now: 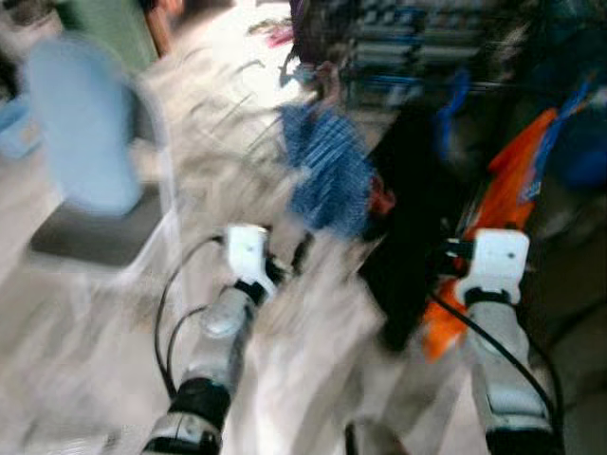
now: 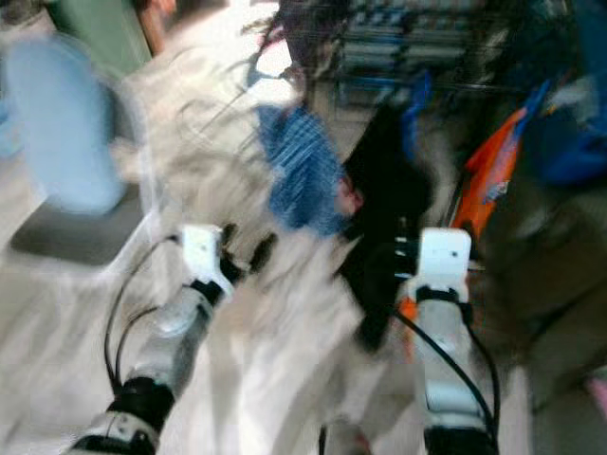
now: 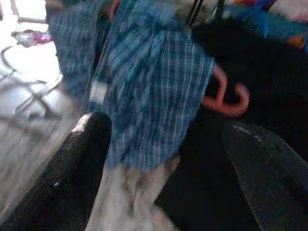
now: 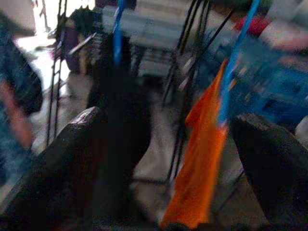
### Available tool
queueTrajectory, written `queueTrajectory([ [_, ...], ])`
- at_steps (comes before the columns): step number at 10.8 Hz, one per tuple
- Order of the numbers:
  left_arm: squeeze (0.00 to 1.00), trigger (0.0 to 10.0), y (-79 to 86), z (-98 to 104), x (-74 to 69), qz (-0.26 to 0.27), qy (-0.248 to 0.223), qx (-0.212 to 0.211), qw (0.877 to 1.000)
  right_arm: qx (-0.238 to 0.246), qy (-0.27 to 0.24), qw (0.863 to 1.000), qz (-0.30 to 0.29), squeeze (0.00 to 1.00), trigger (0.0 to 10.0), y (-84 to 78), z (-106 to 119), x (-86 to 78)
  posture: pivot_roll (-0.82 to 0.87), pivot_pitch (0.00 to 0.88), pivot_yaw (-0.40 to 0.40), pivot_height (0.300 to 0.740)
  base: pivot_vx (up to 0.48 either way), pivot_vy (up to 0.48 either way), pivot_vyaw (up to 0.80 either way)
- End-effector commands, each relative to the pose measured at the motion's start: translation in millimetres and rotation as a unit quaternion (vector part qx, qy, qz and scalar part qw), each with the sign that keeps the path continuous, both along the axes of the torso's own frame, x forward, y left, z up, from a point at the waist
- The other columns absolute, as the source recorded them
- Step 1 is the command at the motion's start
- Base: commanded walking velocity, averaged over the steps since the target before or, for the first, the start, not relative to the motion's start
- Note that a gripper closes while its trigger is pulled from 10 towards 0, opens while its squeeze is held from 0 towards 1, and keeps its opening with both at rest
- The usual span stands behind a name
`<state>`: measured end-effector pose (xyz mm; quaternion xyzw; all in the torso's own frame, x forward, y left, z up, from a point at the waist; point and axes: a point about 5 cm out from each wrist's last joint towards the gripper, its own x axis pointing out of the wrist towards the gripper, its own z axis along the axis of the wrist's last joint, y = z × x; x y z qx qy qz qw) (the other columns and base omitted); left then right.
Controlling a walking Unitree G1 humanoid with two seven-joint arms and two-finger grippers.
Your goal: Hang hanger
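The head views are blurred. A blue plaid shirt [image 1: 327, 171] hangs ahead of me, and a pink hanger hook [image 3: 224, 96] shows beside it against a black garment [image 1: 413, 209]. An orange garment [image 4: 199, 163] hangs from a blue hanger [image 4: 231, 62] on the right. My left gripper [image 1: 289, 258] is raised just below the plaid shirt, open and holding nothing [image 3: 166, 127]. At the black garment's right edge my right gripper [image 1: 444, 254] is also open [image 4: 168, 120], with the black and orange garments ahead of it.
A chair with a light blue back [image 1: 81, 123] and grey seat [image 1: 95, 237] stands to the left. A dark wire rack [image 1: 417, 47] holding folded things stands behind the clothes. A pale wire frame [image 1: 228, 114] lies on the light floor.
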<state>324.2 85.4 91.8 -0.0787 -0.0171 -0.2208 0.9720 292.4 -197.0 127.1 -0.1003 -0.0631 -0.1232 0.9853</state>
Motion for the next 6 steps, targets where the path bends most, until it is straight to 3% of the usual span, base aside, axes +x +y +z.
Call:
queueTrajectory([
  [1,0.00,10.0,14.5,-4,-0.4,0.019,0.006,0.007,1.000,-0.002,-0.011,1.000,0.009,0.00,10.0,7.6,4,0.1,-0.18,0.174,0.066,0.740,0.435,0.000,0.00],
  [2,0.00,10.0,14.4,-4,-0.6,0.018,0.007,0.006,1.000,-0.005,-0.012,1.000,0.008,0.00,10.0,5.7,5,0.3,-0.18,0.174,0.066,0.740,0.428,0.000,0.00],
  [6,0.00,10.0,16.3,-7,-1.9,0.014,0.020,0.009,1.000,-0.024,-0.027,0.999,0.005,0.00,10.0,-3.7,15,2.6,-0.17,0.183,0.072,0.740,0.369,0.304,0.00],
])
